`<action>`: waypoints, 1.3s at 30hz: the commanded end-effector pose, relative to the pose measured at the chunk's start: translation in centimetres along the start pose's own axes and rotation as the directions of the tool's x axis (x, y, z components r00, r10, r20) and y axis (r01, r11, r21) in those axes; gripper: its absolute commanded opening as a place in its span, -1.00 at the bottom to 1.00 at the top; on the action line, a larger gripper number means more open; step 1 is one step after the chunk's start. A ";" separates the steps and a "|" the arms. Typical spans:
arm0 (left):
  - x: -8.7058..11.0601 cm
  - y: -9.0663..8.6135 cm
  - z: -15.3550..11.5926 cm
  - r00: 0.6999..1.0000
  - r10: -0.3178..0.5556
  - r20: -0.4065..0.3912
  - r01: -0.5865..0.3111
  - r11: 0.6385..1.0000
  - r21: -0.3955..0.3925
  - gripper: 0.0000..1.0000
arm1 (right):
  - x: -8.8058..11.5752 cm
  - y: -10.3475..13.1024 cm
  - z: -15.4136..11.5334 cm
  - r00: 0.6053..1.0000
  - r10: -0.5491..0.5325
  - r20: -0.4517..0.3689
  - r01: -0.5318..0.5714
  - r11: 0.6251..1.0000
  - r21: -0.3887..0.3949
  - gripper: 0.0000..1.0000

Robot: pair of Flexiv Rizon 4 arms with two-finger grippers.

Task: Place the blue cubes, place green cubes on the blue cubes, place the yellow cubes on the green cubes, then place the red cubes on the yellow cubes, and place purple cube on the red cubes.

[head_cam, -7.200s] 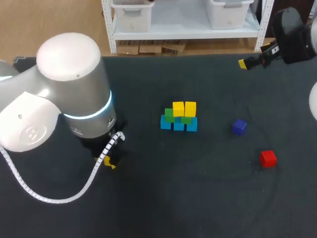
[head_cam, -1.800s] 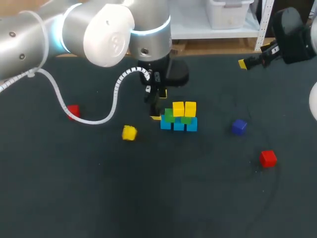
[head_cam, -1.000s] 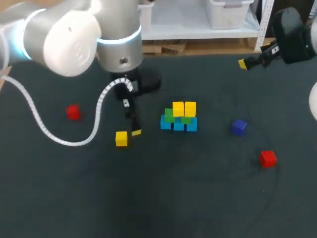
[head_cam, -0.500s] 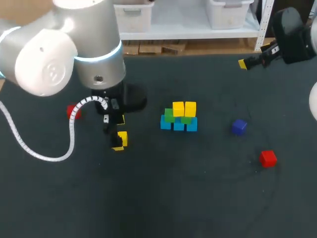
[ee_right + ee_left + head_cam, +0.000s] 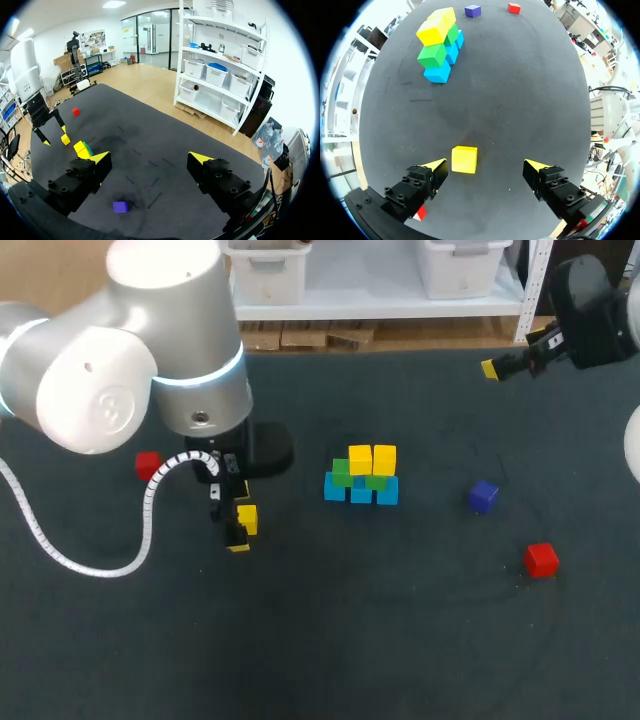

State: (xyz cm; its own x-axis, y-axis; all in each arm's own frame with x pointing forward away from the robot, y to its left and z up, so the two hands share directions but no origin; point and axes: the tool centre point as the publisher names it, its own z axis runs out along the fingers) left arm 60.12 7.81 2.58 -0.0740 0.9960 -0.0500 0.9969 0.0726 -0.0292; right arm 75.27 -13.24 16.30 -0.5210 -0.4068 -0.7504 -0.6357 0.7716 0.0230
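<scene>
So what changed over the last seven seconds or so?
The left gripper swung up to the stack, then back left, and now sits open around the loose yellow cube, which shifted slightly. Stack, purple cube, red cubes and right gripper stayed put.

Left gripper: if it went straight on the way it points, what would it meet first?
Probably the yellow cube, lying on the table between the open fingers of the left gripper, close beside one fingertip. That finger might clip it; otherwise the fingers straddle it and reach the table. Depth unclear.
</scene>
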 end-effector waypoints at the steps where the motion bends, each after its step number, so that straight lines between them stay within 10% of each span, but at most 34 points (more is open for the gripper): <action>1: -0.4 0.8 0.5 1.000 0.006 -0.009 -0.006 1.000 0.023 1.00 | 0.0 0.1 0.0 1.000 0.000 -0.001 0.000 1.000 0.003 1.00; 19: -0.3 1.2 2.0 0.997 -0.013 -0.079 0.016 0.999 0.033 0.55 | 0.0 0.1 0.0 1.000 0.000 -0.001 0.000 1.000 0.003 1.00; 27: -0.1 1.2 2.3 0.996 -0.017 -0.089 0.020 0.999 0.026 -1.00 | 0.0 0.1 0.0 1.000 0.000 -0.001 0.000 1.000 0.003 1.00; 39: -0.3 1.3 1.2 0.998 -0.035 -0.046 0.036 0.999 0.040 -1.00 | 0.0 0.1 0.0 1.000 0.000 -0.001 0.000 1.000 0.003 1.00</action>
State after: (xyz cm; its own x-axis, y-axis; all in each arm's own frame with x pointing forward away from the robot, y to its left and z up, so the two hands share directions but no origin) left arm 61.31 7.32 0.66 -0.1114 0.9937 0.0131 0.9917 0.1120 -0.0627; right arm 75.27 -13.24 16.30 -0.5210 -0.4068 -0.7504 -0.6357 0.7716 0.0230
